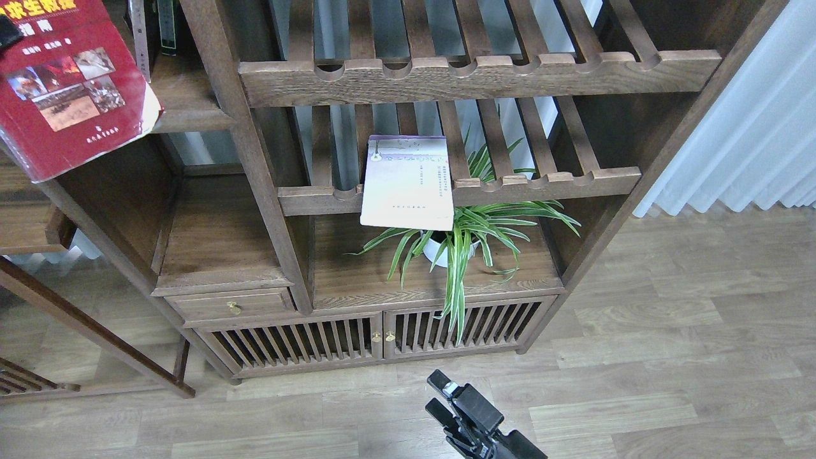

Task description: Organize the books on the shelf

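Starting at your far left, you've got the bright red book (pixel 67 83) up close at the top corner, tilted, its yellow title cut off by the frame edge and its photo panels facing you. A dark shape (pixel 7 30) overlaps its top-left corner right at the frame edge; it is your left gripper, clamped on the book. Just behind the red cover, a thin dark green-spined book (pixel 167 25) stands upright on the dark wooden shelf (pixel 191 105) in the left bay.

Moving to the centre, the pale lavender-cream book (pixel 408 185) lies flat on the lower slatted rack (pixel 548 182), its near end jutting out past the scalloped front rail. Directly below it, a spider plant (pixel 475 233) in a white pot sits on the board beneath, leaves spilling over the slatted cabinet doors (pixel 376 341).

Down at the bottom, right of centre, your right gripper (pixel 446 395) hangs low over the wooden floor (pixel 669 331), well apart from the bookcase. Its two black fingers stand separated, released, nothing between them.
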